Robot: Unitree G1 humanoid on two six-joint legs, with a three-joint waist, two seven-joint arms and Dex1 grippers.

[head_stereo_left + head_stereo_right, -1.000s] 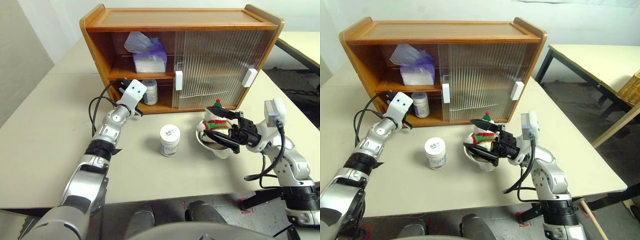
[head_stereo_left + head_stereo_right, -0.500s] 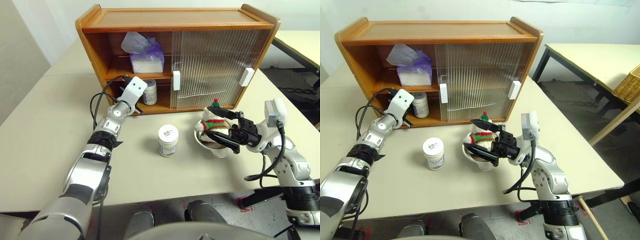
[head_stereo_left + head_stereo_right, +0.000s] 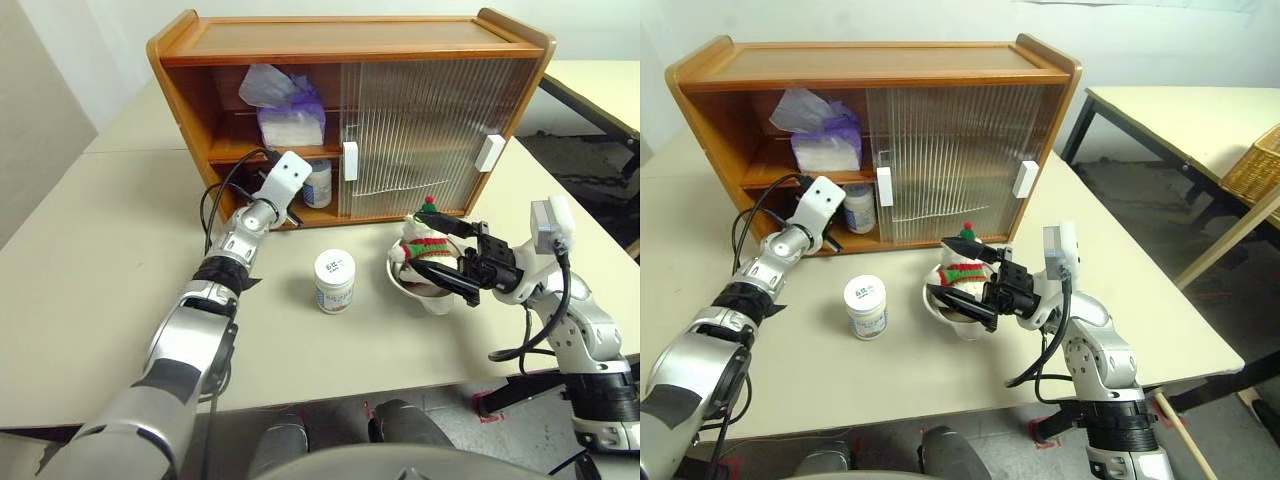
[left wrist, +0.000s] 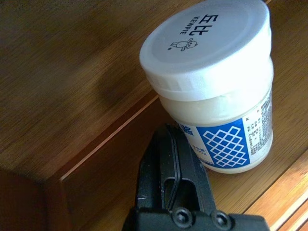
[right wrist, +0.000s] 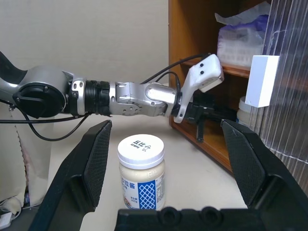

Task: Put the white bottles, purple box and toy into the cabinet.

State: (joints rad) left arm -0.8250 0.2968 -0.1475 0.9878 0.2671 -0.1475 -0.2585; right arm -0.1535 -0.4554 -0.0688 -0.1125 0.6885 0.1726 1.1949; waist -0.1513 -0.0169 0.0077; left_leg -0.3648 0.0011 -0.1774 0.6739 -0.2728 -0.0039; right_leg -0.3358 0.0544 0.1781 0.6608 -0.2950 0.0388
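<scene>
One white bottle (image 3: 318, 183) sits on cabinet (image 3: 340, 60) lower shelf w/ closed left tool (image 4: 179, 163) nudging it; next, wide-open right tool (image 5: 168, 149) must grab 2nd bottle (image 3: 335, 280).

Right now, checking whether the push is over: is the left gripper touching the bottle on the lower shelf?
Touching. In the left wrist view the shut left gripper has its tips against the lower side of the white bottle on the cabinet shelf, no gap showing.
</scene>
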